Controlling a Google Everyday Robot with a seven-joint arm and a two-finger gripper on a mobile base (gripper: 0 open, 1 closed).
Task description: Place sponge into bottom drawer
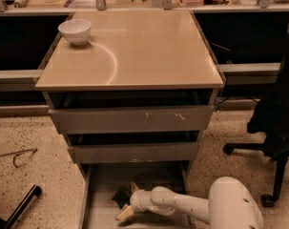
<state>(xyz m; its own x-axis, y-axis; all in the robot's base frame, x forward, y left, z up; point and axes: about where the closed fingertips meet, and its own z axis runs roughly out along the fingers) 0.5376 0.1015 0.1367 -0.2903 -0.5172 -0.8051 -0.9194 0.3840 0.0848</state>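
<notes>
The bottom drawer (98, 194) is pulled out at the foot of the grey cabinet, and its flat grey floor shows. My gripper (129, 202) is low inside it, reaching in from the right on the white arm (182, 204). The sponge (120, 197) shows as a dark patch with a pale edge right at the gripper's tip, at or just above the drawer floor. I cannot tell whether it rests on the floor. The arm hides the right part of the drawer floor.
A white bowl (75, 30) stands at the back left of the tan cabinet top (134, 51). The two upper drawer fronts (132, 119) are slightly ajar. A black office chair (277, 128) stands at the right. A black bar (20, 206) and a wire (17, 156) lie on the speckled floor at the left.
</notes>
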